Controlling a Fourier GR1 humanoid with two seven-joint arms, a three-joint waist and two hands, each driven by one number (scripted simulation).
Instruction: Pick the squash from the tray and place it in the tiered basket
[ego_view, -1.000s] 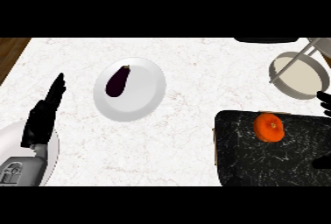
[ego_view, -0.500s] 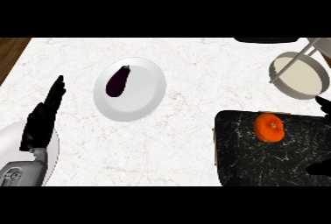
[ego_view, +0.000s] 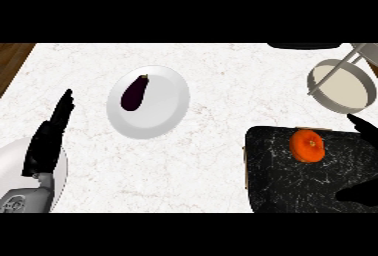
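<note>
Squash (ego_view: 307, 145) on tray (ego_view: 279, 186), near right hand (ego_view: 364, 125)

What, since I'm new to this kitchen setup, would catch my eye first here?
The bright orange squash on the black tray at lower right stands out most. Next, the dark purple eggplant on a white plate left of centre, and the black left hand, resting open at the left edge.

White marble counter (ego_view: 221, 75) seen steeply from above. Its top is crossed by faint grey-brown veins and fills almost the whole view. At the upper left the counter's edge runs slantwise. Beyond it lies a brown, wood-grained strip (ego_view: 13, 57); whether this is floor or furniture cannot be told. The light is even and soft, casting only faint shadows on the stone.
</note>
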